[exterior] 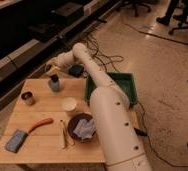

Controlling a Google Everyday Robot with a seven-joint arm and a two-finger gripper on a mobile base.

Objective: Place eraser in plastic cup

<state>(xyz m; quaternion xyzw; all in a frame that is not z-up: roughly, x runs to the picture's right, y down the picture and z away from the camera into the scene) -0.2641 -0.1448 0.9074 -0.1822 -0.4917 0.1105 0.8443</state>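
Hovering above plastic cup (54, 84), claw (52, 73) — eraser indistinct

The pale wood bench (42, 107) carries a blue-grey plastic cup (54, 85) with a darker rim, a cream-white cup (69, 105), a dark shiny can (27, 97), a blue-grey block (16, 141) and a green tray (124, 82). The cream-white arm's (109, 107) pincer (52, 74) hangs just above the plastic cup, with the yellowish-tan eraser (50, 69) at it.

We see a matt pale wood table (47, 145), glossy dark metal can (27, 97), smooth blue-grey plastic cup (54, 85) just under the gripper (51, 69), crumpled cloth (84, 129), smooth white arm shell (112, 115), green plastic tray (128, 85).
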